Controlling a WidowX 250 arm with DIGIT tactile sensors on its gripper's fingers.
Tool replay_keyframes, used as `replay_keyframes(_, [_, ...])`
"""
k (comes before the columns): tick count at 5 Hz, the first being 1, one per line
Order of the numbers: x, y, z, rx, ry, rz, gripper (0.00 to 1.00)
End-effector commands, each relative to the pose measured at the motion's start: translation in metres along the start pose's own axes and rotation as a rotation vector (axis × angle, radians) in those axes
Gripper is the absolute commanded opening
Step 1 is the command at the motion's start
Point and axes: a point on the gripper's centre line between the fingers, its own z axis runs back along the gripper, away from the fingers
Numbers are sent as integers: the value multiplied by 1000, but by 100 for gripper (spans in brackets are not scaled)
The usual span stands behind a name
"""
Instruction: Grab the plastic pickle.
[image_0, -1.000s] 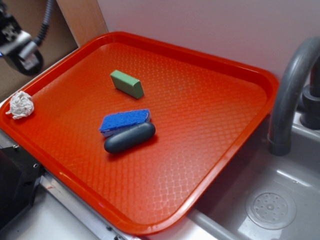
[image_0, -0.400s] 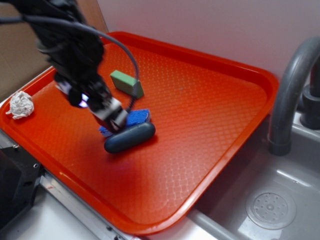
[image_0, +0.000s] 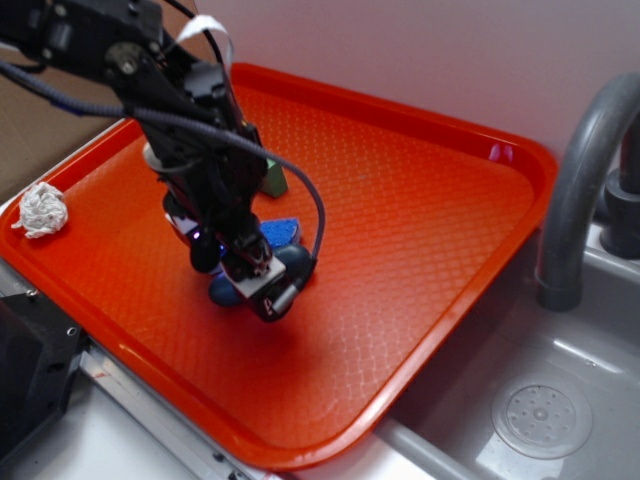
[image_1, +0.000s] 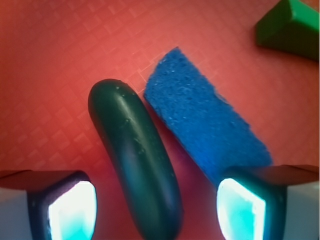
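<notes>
- Gripper (image_1: 155, 207) is low over the orange tray (image_0: 420, 230), fingers spread wide apart, nothing pinched.
- Plastic pickle (image_1: 136, 160) lies flat on the tray between the two fingers, nearer the left-of-frame fingertip (image_1: 70, 210) in the wrist view; no contact with either pad is visible.
- Blue sponge (image_1: 207, 127) lies alongside the pickle, touching or just beside it; the other fingertip (image_1: 245, 210) overlaps its near end.
- Green block (image_1: 290, 27) sits farther off, apart from both.
- Exterior view: arm hides most of the pickle (image_0: 225, 292); crumpled white cloth (image_0: 40, 210) at the tray's left edge; grey faucet (image_0: 580, 190) over the sink (image_0: 540, 410) at right.
</notes>
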Motion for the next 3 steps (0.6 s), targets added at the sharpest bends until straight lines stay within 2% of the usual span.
replay_keyframes(1, [-5, -13, -19, 27, 25, -45, 100])
replay_keyframes(2, [-4, -13, -25, 54, 39, -43, 0])
replay_keyframes(3, [-4, -10, -25, 50, 40, -24, 0])
